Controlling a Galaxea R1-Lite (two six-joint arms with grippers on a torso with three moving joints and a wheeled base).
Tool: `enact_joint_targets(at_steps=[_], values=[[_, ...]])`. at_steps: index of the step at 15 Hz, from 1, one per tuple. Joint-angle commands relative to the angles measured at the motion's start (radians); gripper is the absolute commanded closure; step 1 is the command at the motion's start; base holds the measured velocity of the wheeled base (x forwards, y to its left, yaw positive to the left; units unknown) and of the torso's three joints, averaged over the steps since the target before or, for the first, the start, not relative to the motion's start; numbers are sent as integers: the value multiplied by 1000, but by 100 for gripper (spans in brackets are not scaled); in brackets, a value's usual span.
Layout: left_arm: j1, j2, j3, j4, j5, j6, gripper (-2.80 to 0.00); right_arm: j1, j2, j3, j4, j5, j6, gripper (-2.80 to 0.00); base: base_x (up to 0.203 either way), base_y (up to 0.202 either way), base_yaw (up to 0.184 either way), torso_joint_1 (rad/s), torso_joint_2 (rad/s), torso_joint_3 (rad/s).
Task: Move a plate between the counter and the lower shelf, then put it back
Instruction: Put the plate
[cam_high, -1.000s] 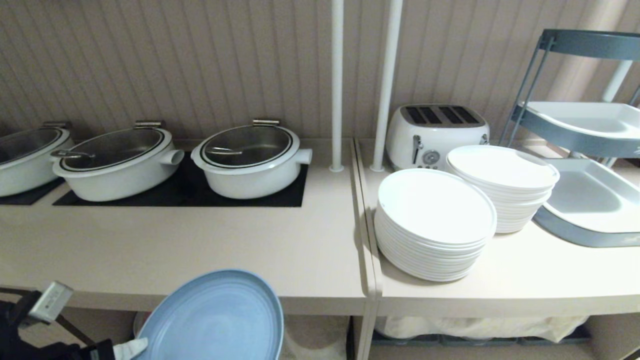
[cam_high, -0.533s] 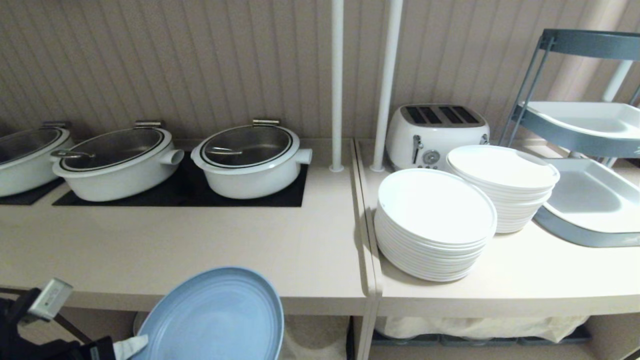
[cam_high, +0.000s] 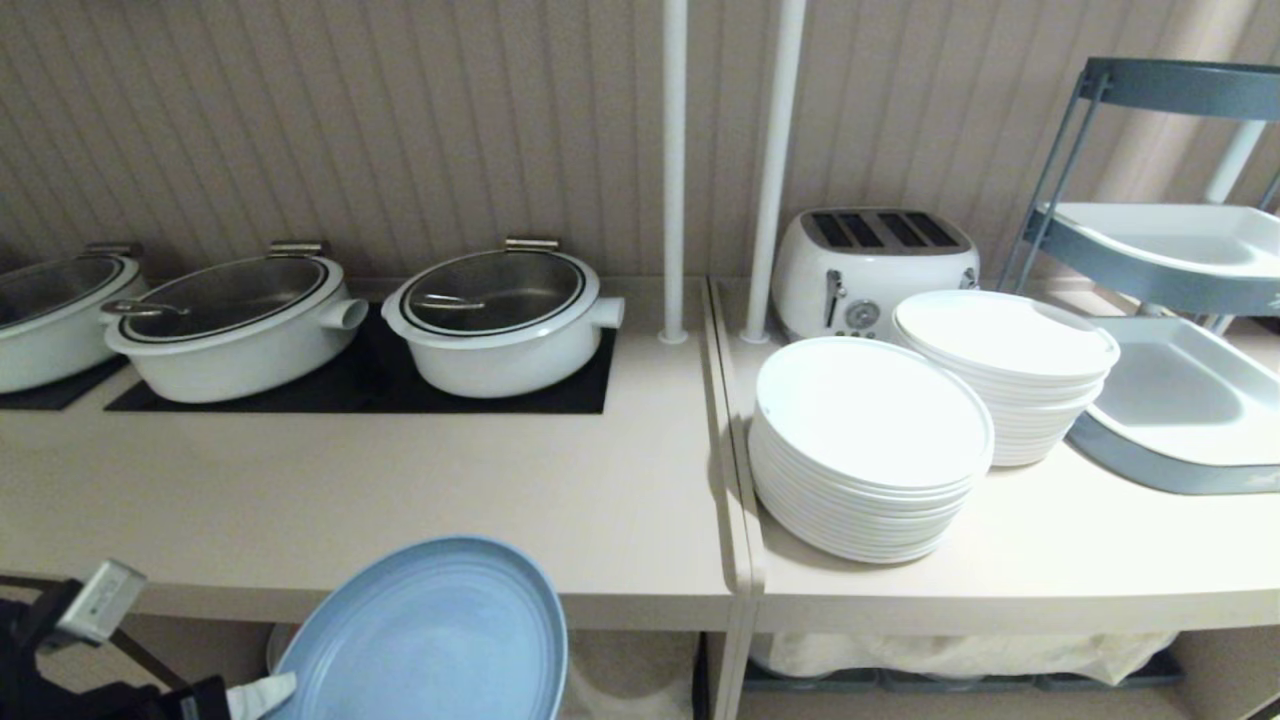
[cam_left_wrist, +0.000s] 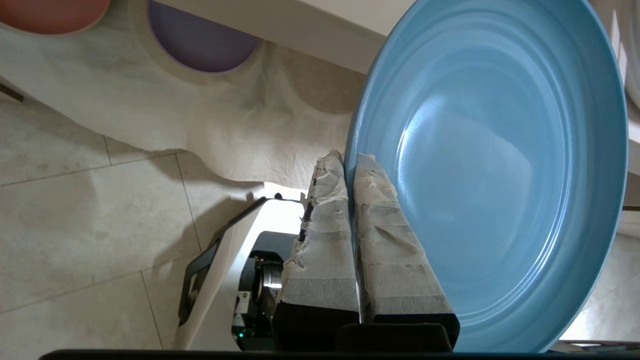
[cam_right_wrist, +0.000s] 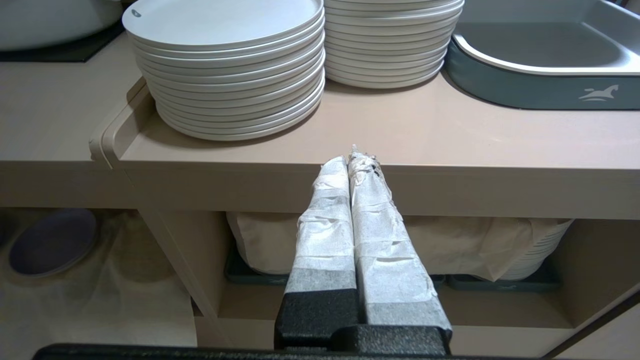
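Note:
The light-blue plate (cam_high: 430, 635) hangs tilted in front of the counter's (cam_high: 400, 500) front edge, partly over the opening of the lower shelf (cam_high: 630, 675). My left gripper (cam_high: 272, 691) is shut on its left rim, one taped finger on each face. From the left wrist the plate (cam_left_wrist: 500, 165) fills much of the view's right half, with the gripper (cam_left_wrist: 350, 159) pinching its edge and the lower shelf's wrinkled white cloth (cam_left_wrist: 210, 120) beyond. My right gripper (cam_right_wrist: 352, 156) is shut and empty, parked before the adjoining top's edge, outside the head view.
White pots (cam_high: 500, 320) stand on black hob panels (cam_high: 370, 385) at the counter's back. Two stacks of white dinner plates (cam_high: 870, 440), a toaster (cam_high: 870, 265) and a tiered tray rack (cam_high: 1170, 400) crowd the adjoining top. A purple plate (cam_left_wrist: 200, 42) and a pink plate (cam_left_wrist: 50, 12) lie on the shelf cloth.

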Motion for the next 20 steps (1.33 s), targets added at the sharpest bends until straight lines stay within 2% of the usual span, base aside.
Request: enact_joint_targets(at_steps=[1,20], values=[[0,1,1,-1,-1,-2,0,0,0,0,0,1,0,0,0,0,0,0,0,0],[1,4,-1,10,-1,-9,0,0,0,0,0,1,0,0,0,0,0,0,0,0]])
